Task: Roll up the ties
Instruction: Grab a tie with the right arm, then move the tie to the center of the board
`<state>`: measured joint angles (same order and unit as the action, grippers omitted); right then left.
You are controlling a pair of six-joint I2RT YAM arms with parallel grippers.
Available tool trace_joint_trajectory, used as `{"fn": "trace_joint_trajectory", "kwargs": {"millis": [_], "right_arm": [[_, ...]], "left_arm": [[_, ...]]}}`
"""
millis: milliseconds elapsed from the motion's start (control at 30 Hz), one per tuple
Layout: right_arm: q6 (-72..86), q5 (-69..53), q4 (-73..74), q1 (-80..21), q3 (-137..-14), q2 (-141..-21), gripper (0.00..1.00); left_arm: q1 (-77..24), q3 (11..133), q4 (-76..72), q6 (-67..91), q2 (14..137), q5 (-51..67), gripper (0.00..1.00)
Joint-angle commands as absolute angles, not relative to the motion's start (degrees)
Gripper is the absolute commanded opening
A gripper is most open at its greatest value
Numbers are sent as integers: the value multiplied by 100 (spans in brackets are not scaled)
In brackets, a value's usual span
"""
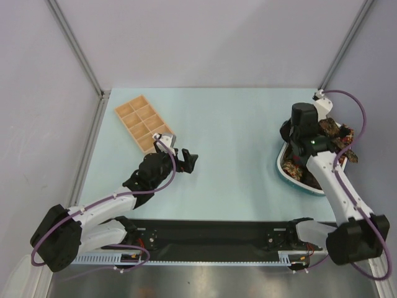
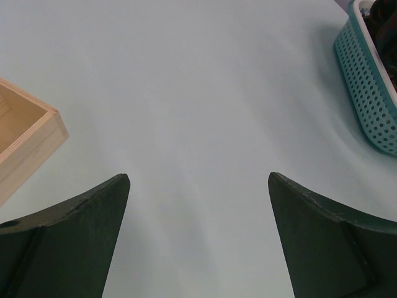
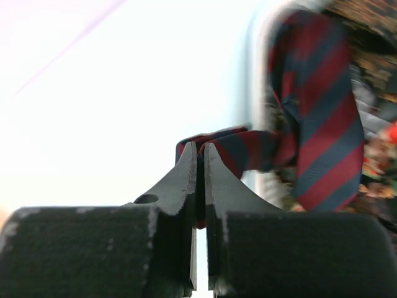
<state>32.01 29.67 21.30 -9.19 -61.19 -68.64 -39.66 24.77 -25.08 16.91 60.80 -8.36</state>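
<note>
Several patterned ties [image 1: 340,134] lie heaped in a teal perforated basket [image 1: 296,182] at the table's right. My right gripper [image 3: 200,149] is shut on a fold of the navy tie with red diagonal stripes [image 3: 322,124], which trails back to the heap of brown and gold ties [image 3: 372,93]. In the top view its fingers are hidden under the wrist above the basket's left side. My left gripper [image 1: 188,160] is open and empty over bare table left of centre; in the left wrist view [image 2: 198,180] nothing lies between its fingers.
A wooden compartment tray [image 1: 144,123] lies at the back left, just behind the left gripper; its corner shows in the left wrist view [image 2: 28,139]. The basket's wall [image 2: 369,81] shows at that view's far right. Metal frame posts stand at both back corners.
</note>
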Motion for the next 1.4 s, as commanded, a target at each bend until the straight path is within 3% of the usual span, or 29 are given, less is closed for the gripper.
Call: {"fn": "trace_joint_trajectory", "kwargs": {"millis": [0, 200, 367, 667, 800, 900, 1167, 1367], "right_arm": [[2699, 2577, 2074, -1256, -6442, -6094, 0], [2689, 1013, 2092, -1845, -7171, -5292, 0], [3050, -155, 2224, -2529, -7760, -5414, 0], [2567, 377, 2118, -5034, -8884, -6334, 0], [2250, 710, 1951, -5800, -9176, -6776, 0], [2188, 871, 2047, -5600, -9333, -7082, 0], [2680, -877, 1398, -4502, -8509, -7672, 0], [2602, -1599, 1046, -4298, -8227, -8507, 0]], "left_arm": [[-4025, 2681, -2575, 1679, 5994, -765, 100], [-4025, 2654, -2584, 1687, 5924, -817, 100], [-4025, 2575, -2619, 1696, 5749, -914, 100], [-4034, 2408, -2506, 1793, 5388, -1405, 100], [-4025, 2259, -2199, 2047, 4993, -2457, 100], [-4034, 2119, -2031, 2293, 4511, -3161, 100], [-4025, 2004, -845, 3417, 3832, -5410, 100], [-4025, 2127, -650, 3604, 3867, -5537, 100]]}}
